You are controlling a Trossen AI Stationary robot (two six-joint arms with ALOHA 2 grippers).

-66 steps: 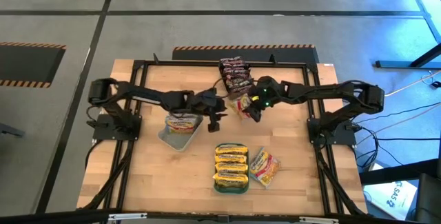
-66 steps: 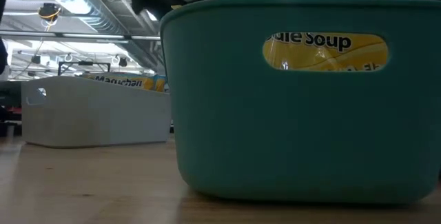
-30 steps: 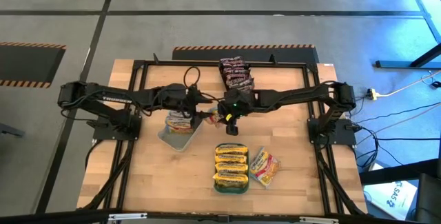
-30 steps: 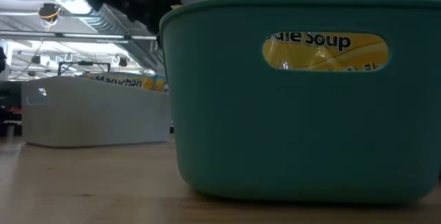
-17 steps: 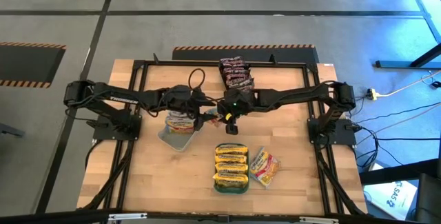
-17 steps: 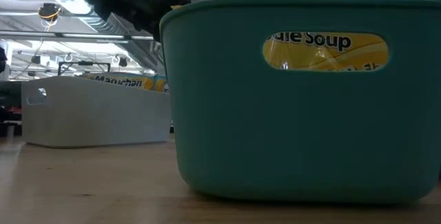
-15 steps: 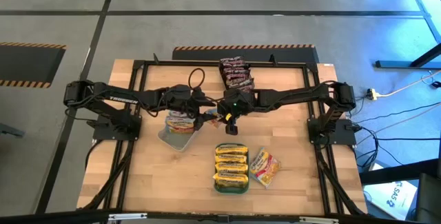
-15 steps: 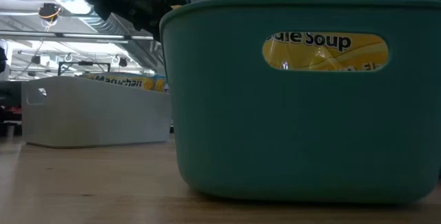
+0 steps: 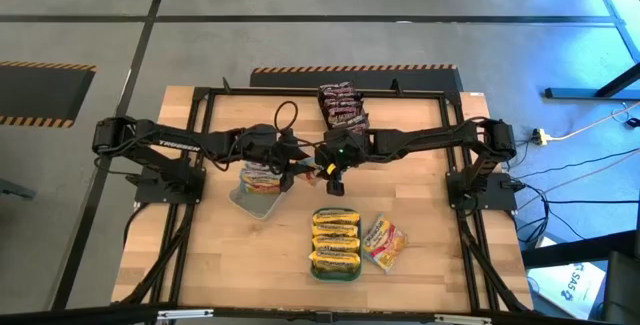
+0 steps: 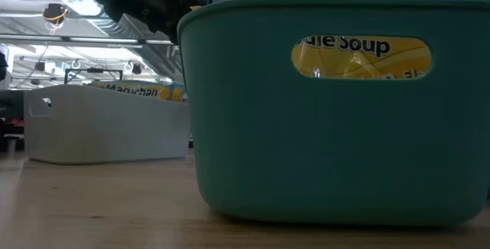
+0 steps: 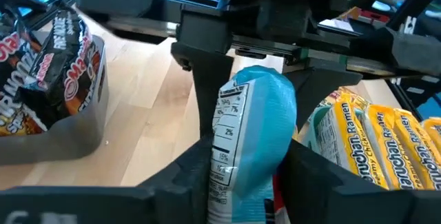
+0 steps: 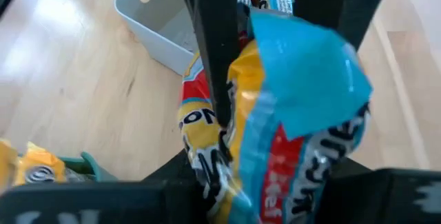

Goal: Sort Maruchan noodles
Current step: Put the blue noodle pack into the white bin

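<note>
Pale wooden tabletop [image 9: 220, 255] carries the sorting trays. Since a second ago the left gripper [image 9: 296, 168] has stayed close to the right gripper [image 9: 331, 172] mid-table; both now pinch one crinkly orange-red noodle packet with a blue end [image 12: 275, 114], held between the grey tray [image 9: 262, 190] and teal bin [image 9: 335, 243]. A handover looks underway.
</note>
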